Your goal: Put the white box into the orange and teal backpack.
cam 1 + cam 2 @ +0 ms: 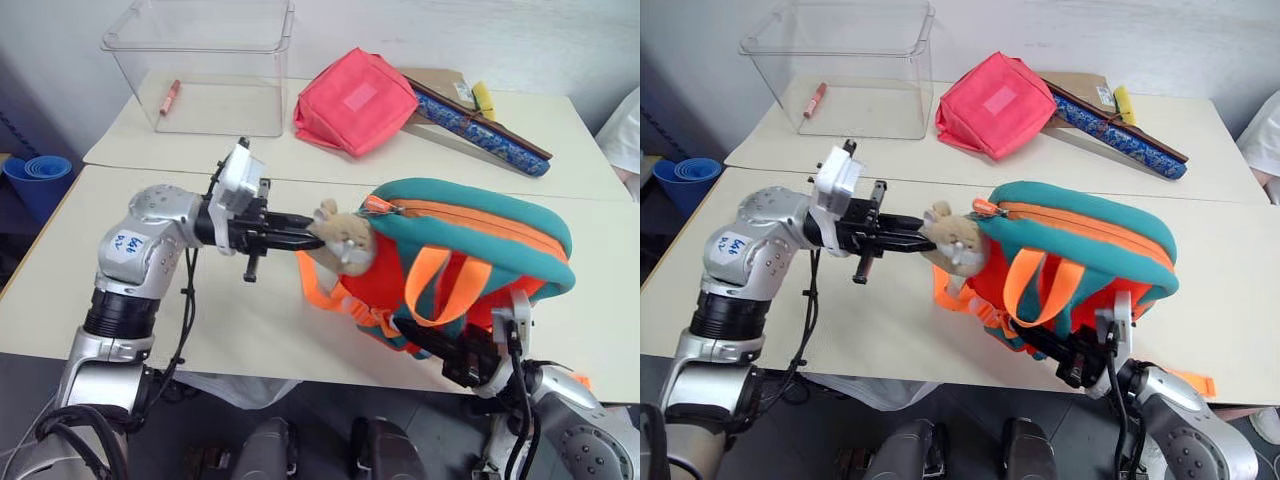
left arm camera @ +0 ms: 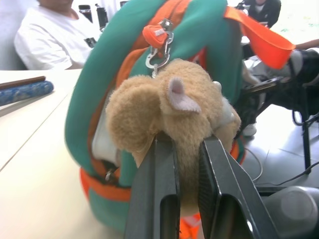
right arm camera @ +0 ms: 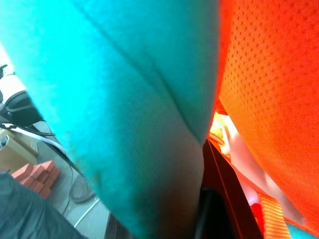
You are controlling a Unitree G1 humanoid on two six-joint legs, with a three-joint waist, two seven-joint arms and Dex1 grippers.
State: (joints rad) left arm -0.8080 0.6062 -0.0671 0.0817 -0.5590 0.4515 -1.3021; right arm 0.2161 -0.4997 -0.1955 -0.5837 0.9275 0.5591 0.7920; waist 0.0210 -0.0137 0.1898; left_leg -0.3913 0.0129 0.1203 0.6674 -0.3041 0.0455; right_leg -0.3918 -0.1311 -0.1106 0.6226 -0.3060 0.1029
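The orange and teal backpack [image 1: 470,235] stands upright near the front edge of the table, zipper side up, orange straps hanging toward me. A tan plush bear [image 1: 343,240] hangs from its zipper end. My left gripper [image 1: 312,238] reaches in level from the left and is shut on the bear; in the left wrist view the two black fingers [image 2: 159,174] squeeze the plush [image 2: 174,104]. My right gripper [image 1: 450,355] sits under the backpack's near lower edge, shut on the fabric. The white box shows inside the backpack through the open zipper.
At the back left stands a clear plastic bin [image 1: 200,60] with a red marker [image 1: 169,97] inside. A pink-red pouch [image 1: 355,100] and a long blue patterned item [image 1: 480,125] lie at the back. A person in white [image 2: 55,35] sits beyond the table.
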